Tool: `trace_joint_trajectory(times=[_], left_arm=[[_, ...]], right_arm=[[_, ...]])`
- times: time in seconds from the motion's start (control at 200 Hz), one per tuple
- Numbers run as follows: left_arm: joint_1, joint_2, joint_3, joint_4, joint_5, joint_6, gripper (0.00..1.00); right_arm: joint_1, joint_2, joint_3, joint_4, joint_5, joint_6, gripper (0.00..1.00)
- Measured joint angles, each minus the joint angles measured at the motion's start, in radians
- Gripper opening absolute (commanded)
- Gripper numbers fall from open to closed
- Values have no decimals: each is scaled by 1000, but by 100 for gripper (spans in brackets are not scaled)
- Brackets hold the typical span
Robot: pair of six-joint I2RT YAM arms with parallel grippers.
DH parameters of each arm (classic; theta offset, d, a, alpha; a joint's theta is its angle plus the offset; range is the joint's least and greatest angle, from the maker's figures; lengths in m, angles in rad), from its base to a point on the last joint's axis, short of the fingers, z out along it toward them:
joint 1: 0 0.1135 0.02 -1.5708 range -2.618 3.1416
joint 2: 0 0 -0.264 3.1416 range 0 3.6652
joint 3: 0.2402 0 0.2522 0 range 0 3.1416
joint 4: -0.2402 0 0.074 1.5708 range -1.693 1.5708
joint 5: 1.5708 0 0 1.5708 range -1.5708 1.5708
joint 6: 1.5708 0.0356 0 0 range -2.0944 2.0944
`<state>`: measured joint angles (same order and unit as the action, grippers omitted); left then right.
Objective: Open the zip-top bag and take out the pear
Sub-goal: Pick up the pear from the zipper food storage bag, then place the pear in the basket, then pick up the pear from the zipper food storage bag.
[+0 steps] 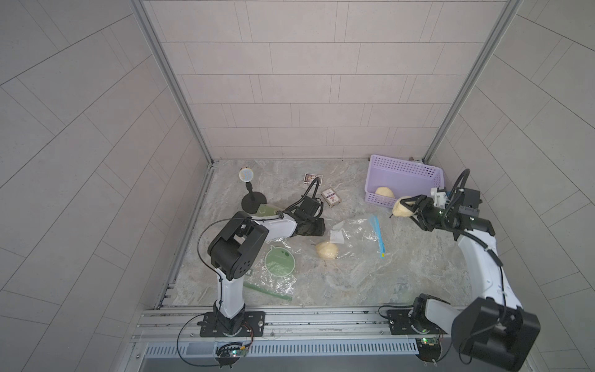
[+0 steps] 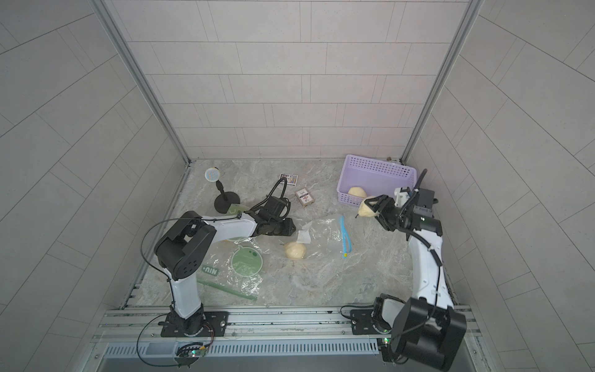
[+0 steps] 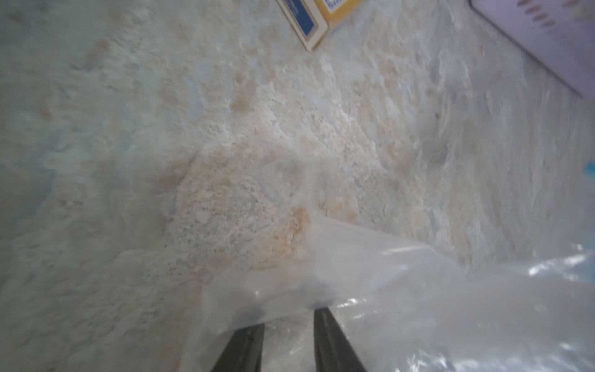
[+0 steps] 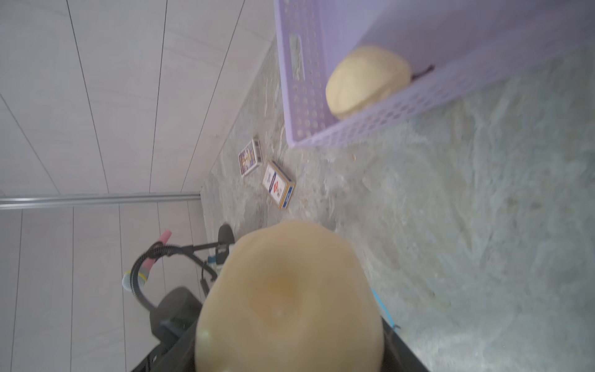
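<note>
**Pear clear of the bag, held on the right**

Far left, I read "NIU+" on a green tag (image 2: 211,271). My left fingers (image 3: 244,348) stand slightly spread, with clear film from the zip-top bag (image 1: 357,232) draped over them. The bag's blue zip strips lie parted. My right fingers (image 1: 418,202) clamp the pale yellow, stemmed pear (image 1: 402,208) just beside the lavender basket (image 1: 402,170).

You'll find the zip-top bag (image 1: 357,233) is thin clear plastic, crinkled and glossy, with bright glints. The pear (image 4: 289,306) beside the basket (image 1: 402,169) looks smooth with a faint waxy sheen. That basket is perforated lilac plastic. The tabletop (image 1: 322,283) has a matt, marbled stone look, and the front rail (image 1: 322,319) is brushed metal.
</note>
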<state>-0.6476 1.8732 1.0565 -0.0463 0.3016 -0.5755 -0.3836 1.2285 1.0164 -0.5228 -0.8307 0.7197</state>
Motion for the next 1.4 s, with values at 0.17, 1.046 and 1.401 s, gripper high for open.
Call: trace_joint_trajectory(times=[0.17,1.046,1.401], left_arm=[[6,-107,-1,-29,51,-47,59],[43,-519,-347,-58,125,-154,60],[16,-425,-354,-6,117,-130,57]], right_arm=[[-2,420,312,121,87,26,81],[18,-303,-519,25,-10,-45,42],[291,-307,-682,248,-71,57,28]])
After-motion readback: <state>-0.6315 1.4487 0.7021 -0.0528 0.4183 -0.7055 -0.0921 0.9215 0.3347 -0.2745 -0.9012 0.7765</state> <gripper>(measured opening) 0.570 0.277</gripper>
